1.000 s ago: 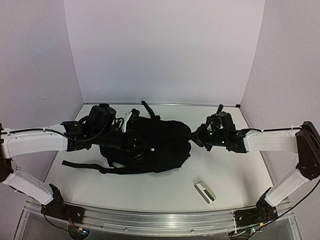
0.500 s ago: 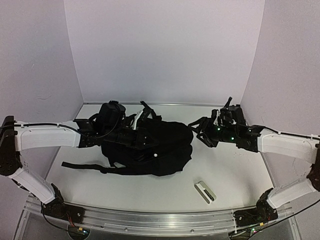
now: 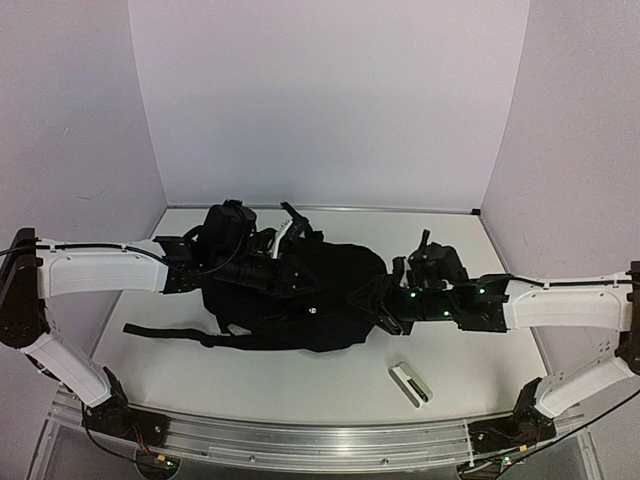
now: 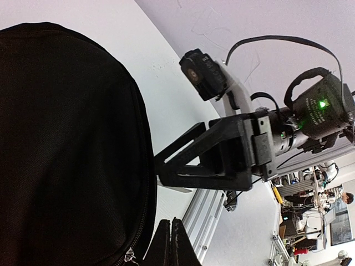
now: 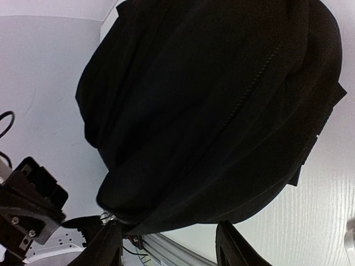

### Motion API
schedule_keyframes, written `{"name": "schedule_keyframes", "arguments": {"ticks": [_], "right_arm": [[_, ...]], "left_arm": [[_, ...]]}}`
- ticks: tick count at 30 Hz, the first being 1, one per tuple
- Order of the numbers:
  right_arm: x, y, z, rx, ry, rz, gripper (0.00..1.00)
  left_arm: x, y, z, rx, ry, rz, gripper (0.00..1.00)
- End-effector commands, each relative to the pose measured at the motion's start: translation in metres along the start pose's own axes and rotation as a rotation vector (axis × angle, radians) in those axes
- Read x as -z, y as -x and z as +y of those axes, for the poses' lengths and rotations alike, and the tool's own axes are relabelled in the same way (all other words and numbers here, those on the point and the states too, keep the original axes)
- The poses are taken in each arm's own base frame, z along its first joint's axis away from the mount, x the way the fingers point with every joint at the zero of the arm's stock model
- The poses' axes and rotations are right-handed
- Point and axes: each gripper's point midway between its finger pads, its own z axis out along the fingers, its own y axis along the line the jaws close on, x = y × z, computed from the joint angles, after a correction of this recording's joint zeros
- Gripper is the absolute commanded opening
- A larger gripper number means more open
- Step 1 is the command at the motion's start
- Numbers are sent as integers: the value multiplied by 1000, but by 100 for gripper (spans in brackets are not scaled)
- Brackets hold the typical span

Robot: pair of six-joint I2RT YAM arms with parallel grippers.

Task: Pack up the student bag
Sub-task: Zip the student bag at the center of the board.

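The student bag (image 3: pixel 320 300), a big black backpack, lies flat mid-table with a strap trailing to the left. My left gripper (image 3: pixel 305 285) rests over the bag's upper part; in the left wrist view it (image 4: pixel 170 244) is shut, with nothing visible between the fingers, and a zipper pull (image 4: pixel 130 256) sits just beside them. My right gripper (image 3: pixel 384 312) is at the bag's right end. In the right wrist view it (image 5: pixel 169 249) is open, its fingers (image 5: pixel 236 246) spread just short of the bag (image 5: pixel 211 111) edge, apart from the fabric.
A small white and grey object (image 3: pixel 410 383) lies on the table near the front, right of the bag. A loose black strap (image 3: pixel 165 331) runs out to the left. The aluminium rail (image 3: pixel 300 440) lines the near edge. Walls enclose the back and sides.
My right gripper has opened and swung down toward the bag's right end. The left arm has edged a little to the right over the bag, still shut.
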Motion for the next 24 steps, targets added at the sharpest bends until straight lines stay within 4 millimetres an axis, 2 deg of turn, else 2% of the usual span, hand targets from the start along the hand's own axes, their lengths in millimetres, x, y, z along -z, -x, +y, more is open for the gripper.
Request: {"name": "schedule_keyframes", "arguments": {"ticks": [1, 3, 4, 6, 7, 8, 10, 13, 18, 24], "right_arm": [[-13, 8, 10, 4, 12, -37, 52], [-19, 9, 8, 9, 2, -42, 50], [-21, 10, 8, 9, 1, -46, 46], [-25, 12, 7, 8, -4, -54, 31], [-26, 12, 6, 9, -8, -60, 19], [-26, 14, 4, 11, -15, -70, 11], [-25, 18, -2, 10, -32, -96, 1], [-21, 29, -13, 4, -55, -131, 0], [-10, 61, -32, -13, -85, -191, 0], [7, 95, -53, -23, -124, -250, 0]], "left_arm": [[7, 32, -30, -79, -81, -81, 0], [7, 31, -30, -79, -80, -79, 0], [7, 31, -30, -81, -80, -78, 0], [7, 29, -28, -79, -71, -70, 0], [8, 29, -26, -78, -59, -72, 0], [10, 28, -23, -73, -41, -74, 0], [14, 27, -15, -60, -10, -81, 0], [25, 24, -4, -36, 26, -92, 0], [40, 13, 13, 4, 92, -84, 0], [62, 10, 33, 38, 164, -117, 0]]}}
